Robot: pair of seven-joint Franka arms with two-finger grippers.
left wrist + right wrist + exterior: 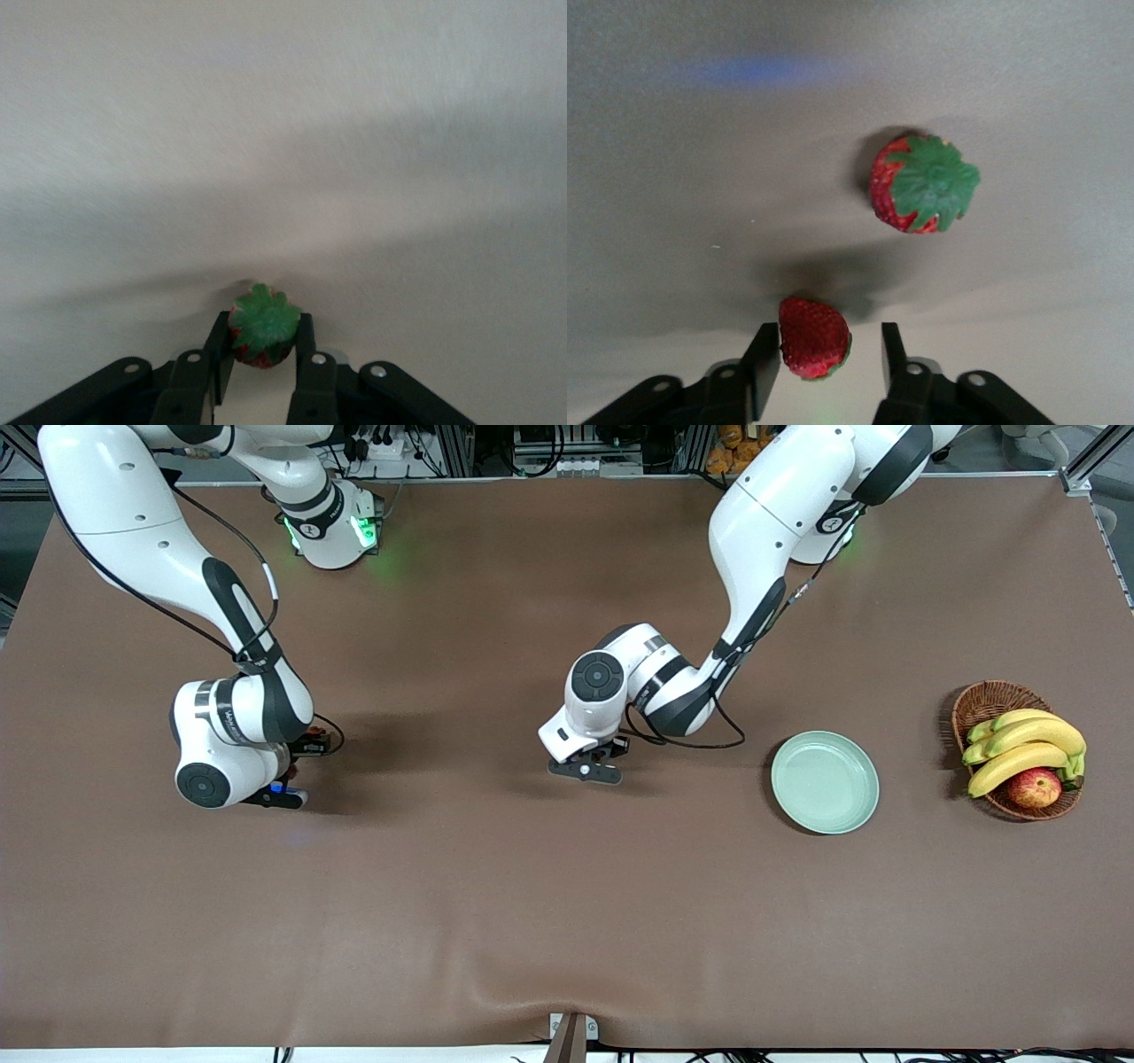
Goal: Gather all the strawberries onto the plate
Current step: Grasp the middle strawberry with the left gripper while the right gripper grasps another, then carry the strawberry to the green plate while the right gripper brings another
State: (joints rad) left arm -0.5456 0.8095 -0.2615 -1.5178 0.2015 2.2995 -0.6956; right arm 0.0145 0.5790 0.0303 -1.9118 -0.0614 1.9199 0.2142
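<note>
Strawberry (262, 335) clamped in the left hand (263, 354) mid-tabletop (443, 912); right hand (824, 354), fingers parted, straddles a second strawberry (813, 336) beside a third strawberry (923, 183). Mint-green plate (825, 782) sits near the wicker fruit basket (988, 700).

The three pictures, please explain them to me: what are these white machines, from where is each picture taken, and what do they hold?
The white machines are two robot arms standing at a brown table. The wide picture comes from a high camera facing them. The two close pictures come from small cameras on the arms' wrists, looking down past the black fingers.

The left gripper, low at the middle of the table, is shut on one strawberry. The right gripper, low at its own end, has its fingers around a second strawberry but not yet touching both sides. A third strawberry lies beside it.

Toward the left arm's end lie an empty mint-green plate and a wicker basket with bananas and an apple.
</note>
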